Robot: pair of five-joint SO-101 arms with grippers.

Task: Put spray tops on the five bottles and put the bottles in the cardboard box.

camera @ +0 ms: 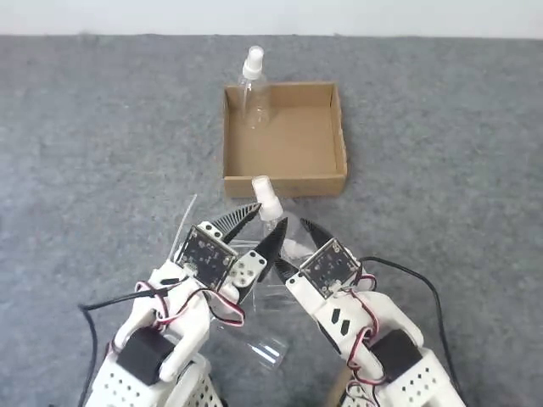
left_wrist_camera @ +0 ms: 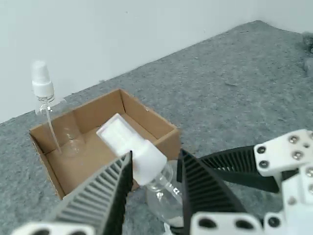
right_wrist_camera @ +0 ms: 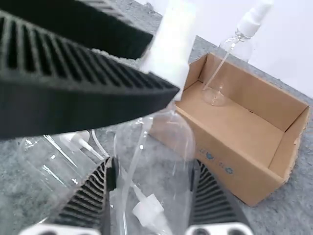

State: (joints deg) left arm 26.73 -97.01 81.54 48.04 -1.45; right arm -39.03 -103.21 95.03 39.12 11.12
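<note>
A clear bottle (camera: 293, 247) is held upright just in front of the cardboard box (camera: 284, 184), with my right gripper (camera: 293, 248) shut on its body (right_wrist_camera: 156, 147). My left gripper (camera: 267, 216) is part open around the white spray top (camera: 263, 191) sitting in that bottle's neck. In the left wrist view the ribbed fingers (left_wrist_camera: 112, 191) flank the spray top (left_wrist_camera: 127, 139) above the bottle (left_wrist_camera: 164, 196). A second bottle (camera: 254, 93) with its spray top on stands in the box's far left corner (left_wrist_camera: 68, 132).
Spare clear bottles (camera: 263, 337) lie on the grey carpet between the two arms (right_wrist_camera: 46, 156). A loose spray top (right_wrist_camera: 146, 210) lies under the held bottle, and a thin dip tube (camera: 182, 227) sticks up beside the left arm. Most of the box floor (right_wrist_camera: 234, 117) is bare.
</note>
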